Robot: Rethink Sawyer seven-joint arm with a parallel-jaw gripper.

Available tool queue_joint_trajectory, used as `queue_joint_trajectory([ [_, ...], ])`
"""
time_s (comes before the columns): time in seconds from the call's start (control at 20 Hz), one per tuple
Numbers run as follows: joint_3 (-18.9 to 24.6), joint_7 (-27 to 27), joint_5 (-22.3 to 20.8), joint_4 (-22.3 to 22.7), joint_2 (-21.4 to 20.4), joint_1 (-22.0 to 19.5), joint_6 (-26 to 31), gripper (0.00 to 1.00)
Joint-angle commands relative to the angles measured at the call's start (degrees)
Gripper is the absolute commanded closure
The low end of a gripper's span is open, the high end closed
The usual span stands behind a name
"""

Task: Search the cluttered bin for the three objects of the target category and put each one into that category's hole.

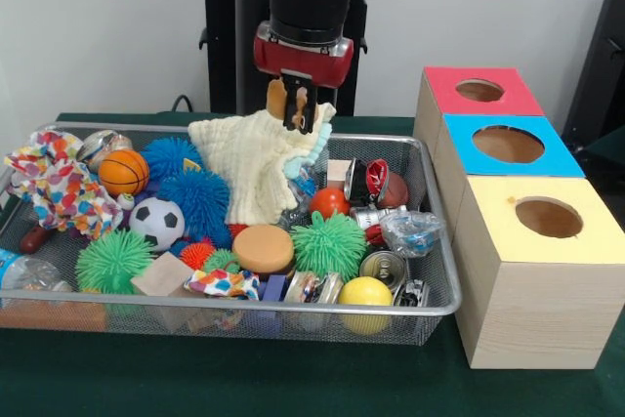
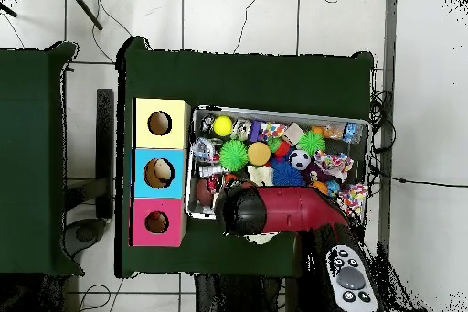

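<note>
My gripper [image 1: 300, 112] hangs over the back middle of the wire mesh bin [image 1: 445, 275]. It is shut on a corner of a cream knitted cloth [image 1: 256, 168], which drapes from the fingers down onto the clutter. To the right of the bin stand three wooden boxes with round holes: red top [image 1: 444, 93], blue top [image 1: 467, 144], yellow top [image 1: 493, 217]. In the overhead view the red arm [image 2: 279, 212] hides the gripper, and the boxes show as yellow [image 2: 160, 107], blue [image 2: 142, 173] and pink [image 2: 142, 222].
The bin holds a basketball [image 1: 123, 172], a soccer ball [image 1: 156, 223], blue spiky balls [image 1: 200, 197], green spiky balls [image 1: 328, 245], a yellow ball [image 1: 365, 292], an orange disc [image 1: 263, 248], a patterned cloth [image 1: 59, 183], cans [image 1: 383, 269] and a wooden block [image 1: 161, 275].
</note>
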Motion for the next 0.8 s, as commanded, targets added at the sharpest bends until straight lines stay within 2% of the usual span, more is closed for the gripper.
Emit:
queue_joint_trajectory([
  [0.05, 6.4, -11.8, -4.4, 3.0, -3.1, -3.9, 5.1, 1.0],
  [0.35, 8.2, -12.2, -2.6, 5.9, -8.0, -4.0, 9.7, 1.0],
  [0.65, 9.3, -10.6, 2.8, 13.6, -20.3, -1.6, 15.4, 1.0],
  [0.8, 9.9, -9.6, 5.5, 16.2, -24.3, -0.3, 17.7, 1.0],
])
